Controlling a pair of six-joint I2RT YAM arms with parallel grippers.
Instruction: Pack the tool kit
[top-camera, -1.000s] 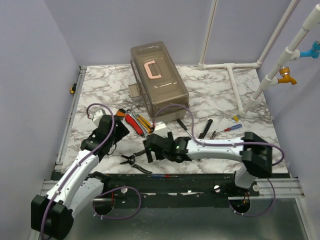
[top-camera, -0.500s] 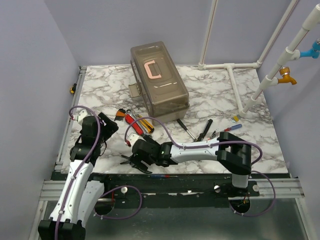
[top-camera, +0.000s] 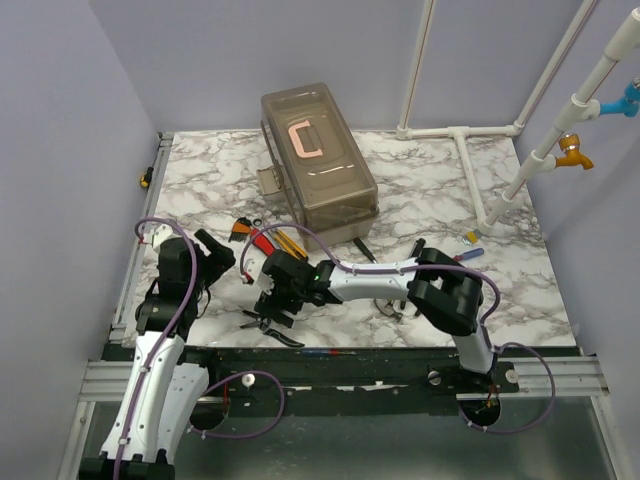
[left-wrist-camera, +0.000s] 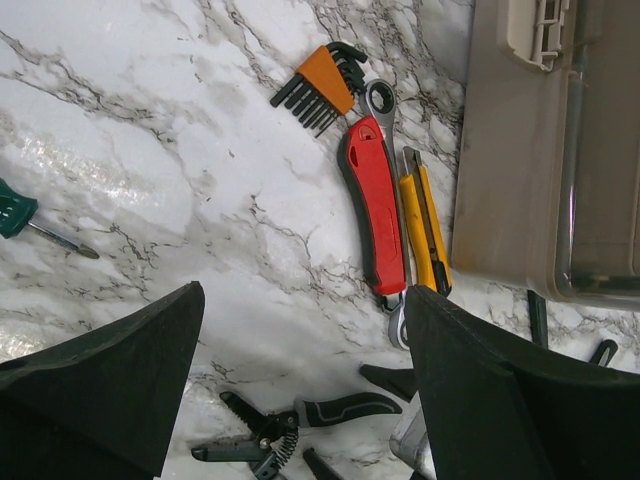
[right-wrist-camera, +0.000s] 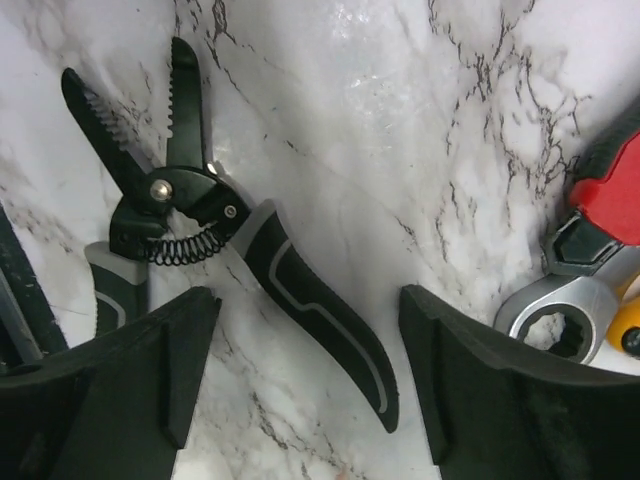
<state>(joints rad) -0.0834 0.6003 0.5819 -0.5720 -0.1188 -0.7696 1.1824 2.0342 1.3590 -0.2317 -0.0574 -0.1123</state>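
The right fingers (right-wrist-camera: 500, 390) stand spread on either side of one handle of the pliers (right-wrist-camera: 255, 250), which lie flat on the table (right-wrist-camera: 380, 130). They look lined up to pinch that handle, though contact is hard to judge. The left fingers (left-wrist-camera: 100, 390) hang released and empty, clear of the work. The toolbox (top-camera: 318, 165) sits shut at the back of the table, so its lid likely needs opening.

The right arm (top-camera: 370, 283) stretches leftward, the left arm (top-camera: 150, 370) stands bent, both with jaws spread wide.

No readable text, no labels (any view)
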